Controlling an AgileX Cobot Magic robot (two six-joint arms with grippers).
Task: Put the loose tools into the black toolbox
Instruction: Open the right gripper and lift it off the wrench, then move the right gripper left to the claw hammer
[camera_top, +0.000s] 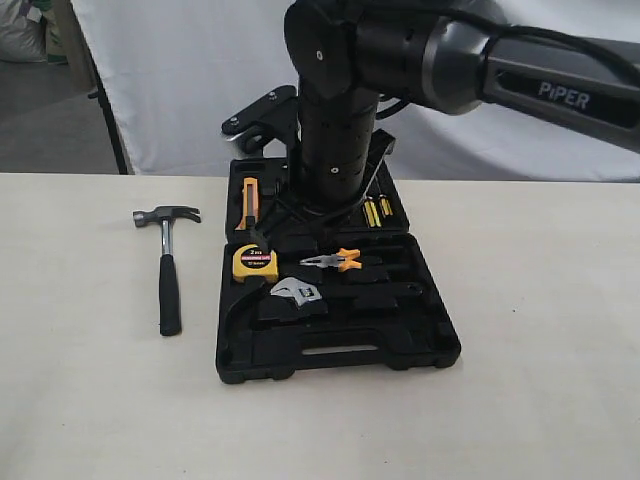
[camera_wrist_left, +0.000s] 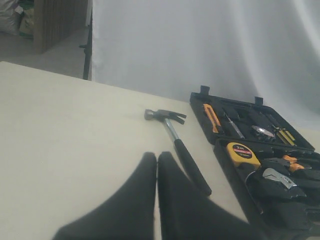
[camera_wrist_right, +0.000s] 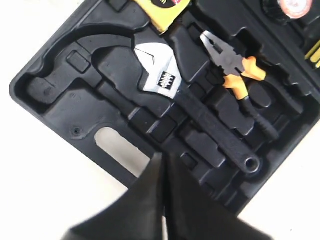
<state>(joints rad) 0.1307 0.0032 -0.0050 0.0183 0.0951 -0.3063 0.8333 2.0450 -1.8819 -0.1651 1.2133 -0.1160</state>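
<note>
The steel claw hammer (camera_top: 166, 262) (camera_wrist_left: 176, 142) lies on the table left of the black toolbox (camera_top: 245, 350) (camera_wrist_right: 60, 107), which lies open and flat. The adjustable wrench (camera_top: 296, 293) (camera_wrist_right: 162, 75) rests in the toolbox's near half, beside a curved recess with nothing in it. The small black tape roll (camera_wrist_right: 295, 7) (camera_wrist_left: 261, 132) sits in the far half. My left gripper (camera_wrist_left: 157, 156) is shut and holds nothing, well above the table near the hammer's handle. My right gripper (camera_wrist_right: 162, 157) is shut and holds nothing, above the toolbox near its slot handle.
A yellow tape measure (camera_top: 255, 262) and orange-handled pliers (camera_top: 337, 262) lie in the toolbox's near half. An orange knife (camera_top: 250, 200) and yellow-handled drivers (camera_top: 377, 210) lie in the far half. The right arm's black body (camera_top: 335, 140) stands over that far half. A white backdrop hangs behind the table.
</note>
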